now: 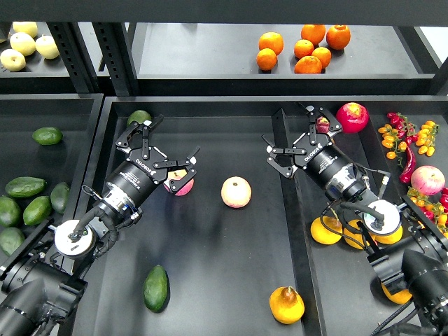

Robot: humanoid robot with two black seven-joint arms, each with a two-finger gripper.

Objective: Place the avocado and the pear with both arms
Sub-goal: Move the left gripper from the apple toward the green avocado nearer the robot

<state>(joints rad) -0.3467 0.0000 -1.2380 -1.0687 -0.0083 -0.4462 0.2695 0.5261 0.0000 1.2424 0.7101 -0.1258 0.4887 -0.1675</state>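
The dark green avocado (156,288) lies near the front of the middle black tray (231,259). The yellow-orange pear (287,304) with its brown stem rests at the front right of the same tray. My left gripper (164,148) hovers over the tray's back left, open and holding nothing, well behind the avocado. A pink-yellow apple (180,184) sits just by its lower finger. My right gripper (295,135) is open and empty above the divider (292,224) at the back, far behind the pear.
A second apple (236,192) lies mid-tray and a lighter green avocado (138,117) at the back left corner. More avocados (25,187) fill the left bin. Pears (326,229) sit under my right arm, a red fruit (352,117) and peppers (408,164) in the right bin.
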